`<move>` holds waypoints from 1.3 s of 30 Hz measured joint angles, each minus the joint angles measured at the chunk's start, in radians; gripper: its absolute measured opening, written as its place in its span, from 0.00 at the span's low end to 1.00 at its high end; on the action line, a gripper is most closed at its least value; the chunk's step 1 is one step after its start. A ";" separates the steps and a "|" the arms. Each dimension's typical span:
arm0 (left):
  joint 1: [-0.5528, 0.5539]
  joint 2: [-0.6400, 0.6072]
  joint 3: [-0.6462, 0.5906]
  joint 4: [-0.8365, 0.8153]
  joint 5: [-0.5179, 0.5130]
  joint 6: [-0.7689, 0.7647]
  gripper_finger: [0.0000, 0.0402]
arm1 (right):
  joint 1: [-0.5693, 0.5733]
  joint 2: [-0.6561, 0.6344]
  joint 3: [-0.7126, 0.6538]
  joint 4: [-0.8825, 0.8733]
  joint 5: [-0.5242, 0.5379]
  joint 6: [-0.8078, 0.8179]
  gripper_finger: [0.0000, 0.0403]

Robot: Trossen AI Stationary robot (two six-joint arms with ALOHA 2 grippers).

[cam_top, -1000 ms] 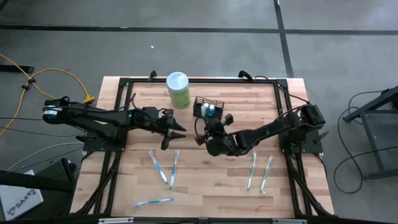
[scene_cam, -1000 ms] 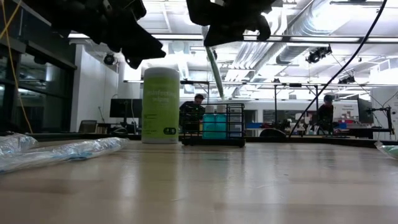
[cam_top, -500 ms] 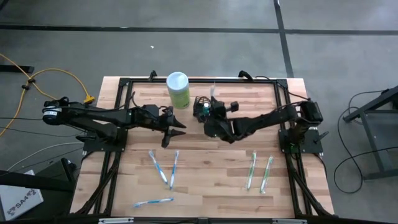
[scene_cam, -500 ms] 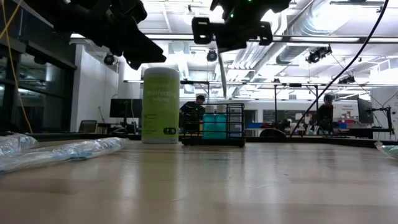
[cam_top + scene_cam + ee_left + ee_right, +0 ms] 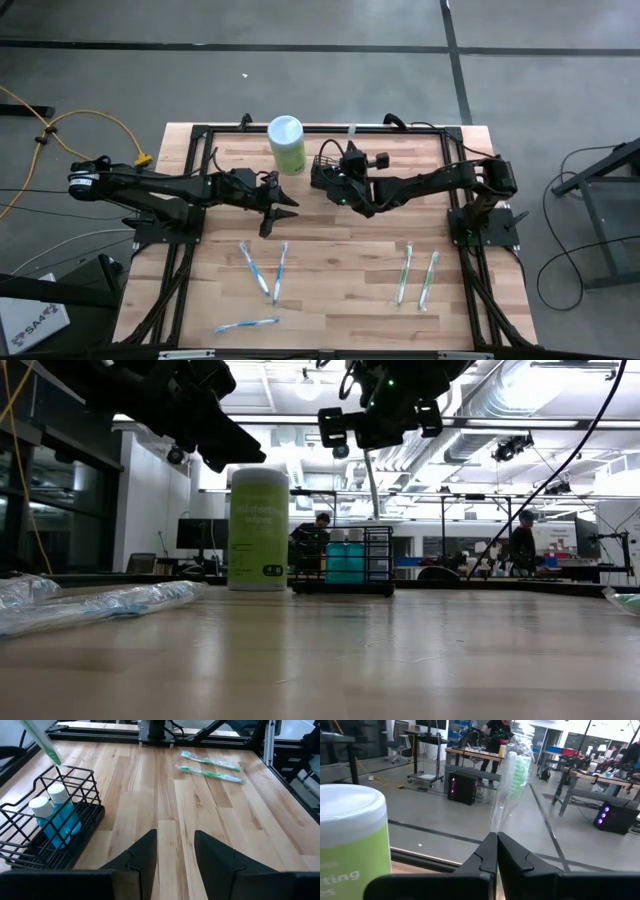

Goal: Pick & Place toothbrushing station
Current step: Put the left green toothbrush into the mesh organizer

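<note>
Green-bristled toothbrush (image 5: 512, 785) is pinched tight in the right gripper (image 5: 347, 160), which has swung up from mid-table and now hangs right over the black wire toothbrushing station (image 5: 326, 176) at upper centre of the high view, beside the green canister (image 5: 286, 143). That looks set for a drop-in! Left gripper (image 5: 283, 208) waits centre-left, fingers parted, nothing held.

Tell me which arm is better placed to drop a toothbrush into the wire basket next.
The right: its gripper is shut on a wrapped green toothbrush directly above the black wire basket. The left gripper waits open and empty beside it.
</note>
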 joint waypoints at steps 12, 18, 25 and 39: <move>0.000 0.000 0.000 0.000 0.000 0.000 0.32 | 0.002 0.002 0.000 -0.256 0.086 0.297 0.00; 0.000 0.000 0.000 0.000 0.000 0.001 0.32 | 0.002 0.002 0.000 -0.309 0.127 0.388 0.00; 0.000 0.000 0.000 0.000 0.000 0.001 0.32 | -0.004 0.002 0.000 -0.310 0.120 0.393 0.00; 0.000 0.001 0.000 0.004 0.000 0.001 0.32 | -0.019 0.078 0.003 -0.277 0.123 0.440 0.00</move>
